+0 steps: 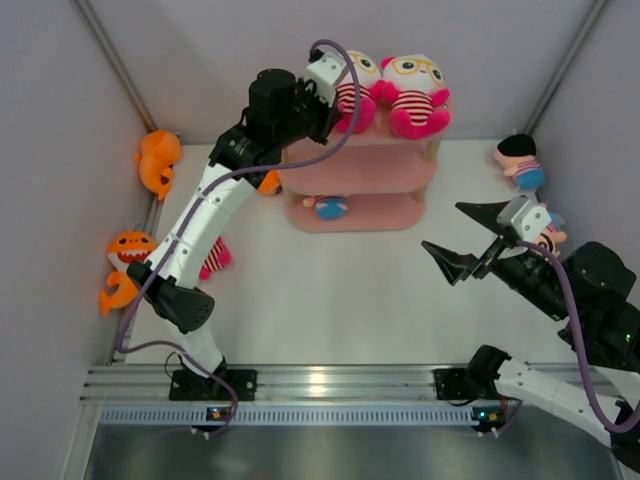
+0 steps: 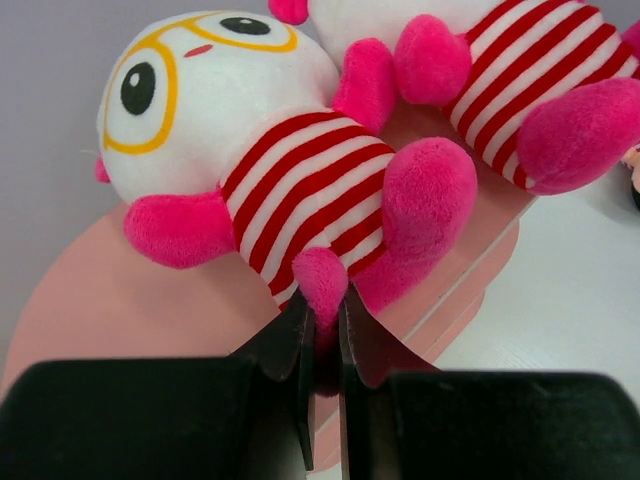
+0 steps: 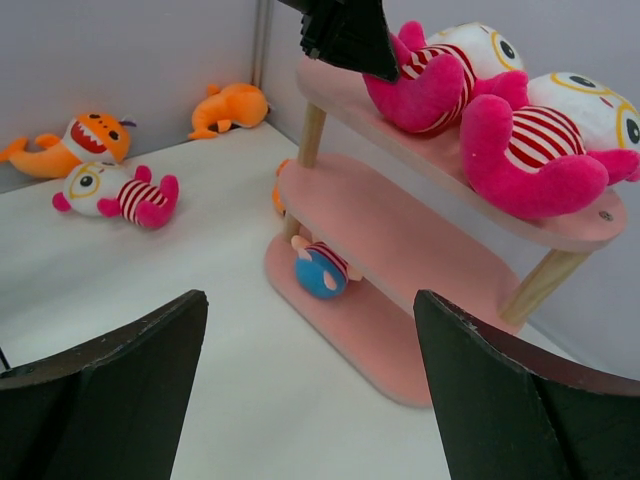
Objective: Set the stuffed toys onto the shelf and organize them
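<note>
Stuffed toys are being grouped by kind on the shelf. Nearest, lower right of the overhead view, the right gripper is being held wide open and empty, seemingly kept clear. Farther back, a blue doll is being kept on the lowest board. Farthest, on the top board, a glasses plush is being pinched by one pink limb in the nearly closed left gripper, likely for seating beside its twin.

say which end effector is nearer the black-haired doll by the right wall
Right. The right end effector hangs open short of the doll; the left end effector grips a striped plush across on the shelf.
</note>
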